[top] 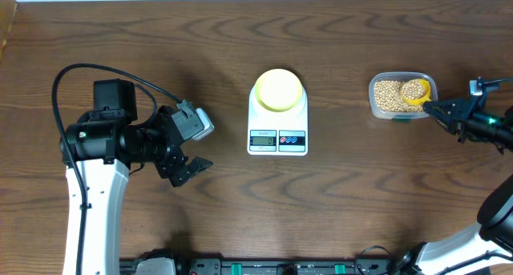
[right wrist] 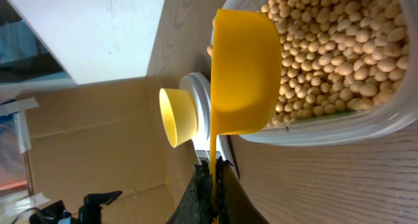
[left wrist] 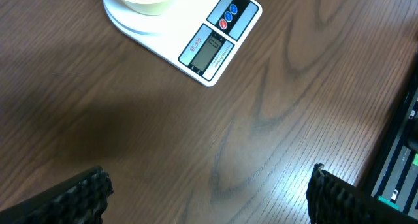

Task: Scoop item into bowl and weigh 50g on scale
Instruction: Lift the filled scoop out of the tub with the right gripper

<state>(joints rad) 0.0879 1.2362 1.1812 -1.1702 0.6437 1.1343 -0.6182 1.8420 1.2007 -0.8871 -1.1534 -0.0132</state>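
1. right claw (top: 434, 108): it is clamped on the handle of the yellow scoop (top: 415, 90). in the right wrist view the two fingers sit tight together on the thin handle.

2. left claw (left wrist: 209, 201): its fingers stand wide apart and hold nothing. it hangs over bare tabletop (top: 160, 34), well apart from the scale (top: 277, 135), at about 8 o'clock from it.

3. locate the beans (top: 389, 95). they lie in the clear tub (top: 374, 108), at 3 o'clock from the scale. the cup of the scoop is above the tub at its 3 o'clock side, and some beans appear to lie in it.

4. locate the bowl (top: 278, 90). it sits on the 12 o'clock end of the scale, with the display at the 6 o'clock end. it looks empty; the reading is 0.

5. key relation: the bowl lies at 9 o'clock from the right claw, with bare tabletop between tub and scale. the long axis of the scoop runs from the cup toward 4 o'clock, down the handle into the claw.

6. judgement: the right arm is nearer to the beans and already has the tool. the carry should run toward 9 o'clock with the cup kept level. expect spillage if the wrist rolls before the cup is above the bowl.
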